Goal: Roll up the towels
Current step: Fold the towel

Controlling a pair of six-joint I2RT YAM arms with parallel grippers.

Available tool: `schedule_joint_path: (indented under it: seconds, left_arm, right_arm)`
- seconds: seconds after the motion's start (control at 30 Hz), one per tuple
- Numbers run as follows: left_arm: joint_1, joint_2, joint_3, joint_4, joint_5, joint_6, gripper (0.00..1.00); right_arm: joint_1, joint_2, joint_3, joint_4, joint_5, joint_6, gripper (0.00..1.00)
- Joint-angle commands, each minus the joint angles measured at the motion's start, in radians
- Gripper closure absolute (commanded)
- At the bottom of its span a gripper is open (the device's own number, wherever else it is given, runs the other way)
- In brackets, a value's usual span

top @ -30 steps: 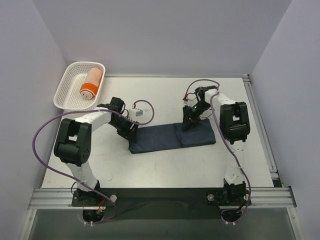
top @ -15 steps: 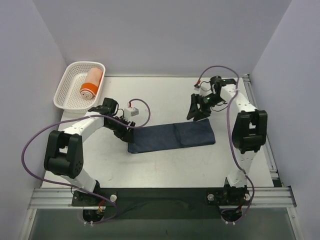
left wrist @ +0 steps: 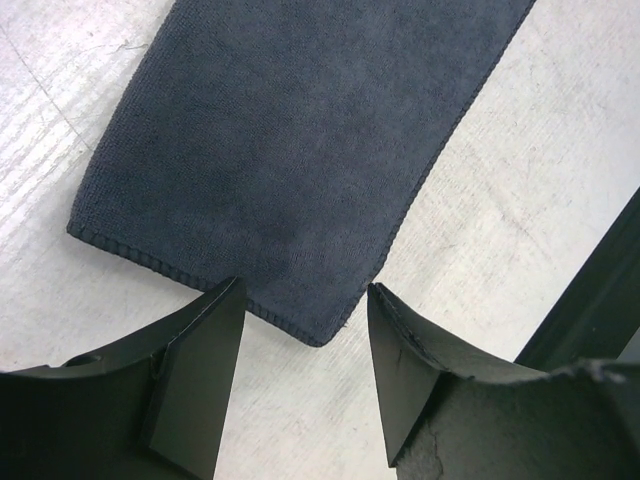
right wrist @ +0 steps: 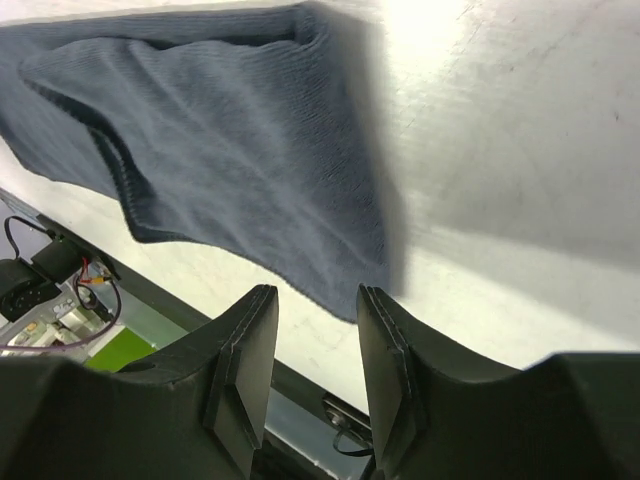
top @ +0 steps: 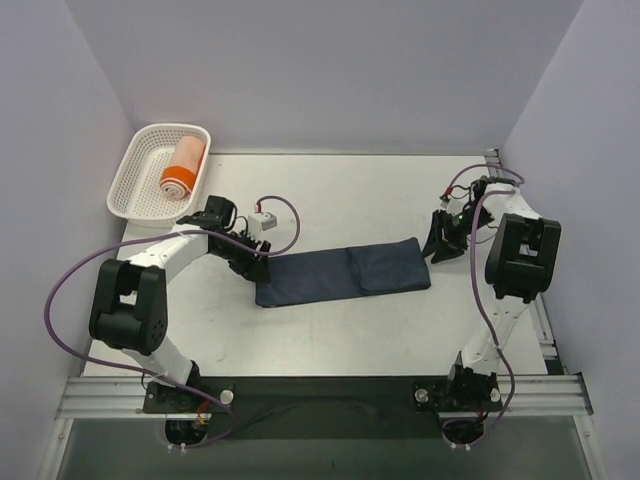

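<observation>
The navy towel lies flat on the counter between the two tools, folded into a strip but not rolled. The left tool stands open over one end. The right tool, jaws apart and empty, sits just off the other end. Beyond the left tool, the orange towel lies rolled in the basket. By my judgement, one towel is done and one is left.

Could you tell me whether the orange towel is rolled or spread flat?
Rolled: the orange towel lies as a cylinder inside the white basket.
</observation>
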Motion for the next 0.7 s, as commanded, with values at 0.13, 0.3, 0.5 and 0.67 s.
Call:
schedule_joint_path:
  seconds: [0.13, 0.3, 0.5, 0.67]
  left_arm:
    - [-0.026, 0.02, 0.025, 0.05, 0.012, -0.025, 0.38]
    - [-0.026, 0.026, 0.024, 0.053, 0.019, -0.023, 0.38]
    - [-0.026, 0.038, 0.022, 0.061, 0.022, -0.031, 0.38]
    - [-0.026, 0.038, 0.022, 0.067, 0.026, -0.039, 0.38]
  right_arm:
    - [0.012, 0.078, 0.027, -0.022, 0.041, -0.009, 0.62]
    - [0.012, 0.111, 0.012, 0.002, 0.062, -0.014, 0.63]
    - [0.013, 0.09, 0.003, -0.004, 0.026, -0.026, 0.77]
    - [0.023, 0.052, 0.01, -0.01, 0.006, -0.031, 0.95]
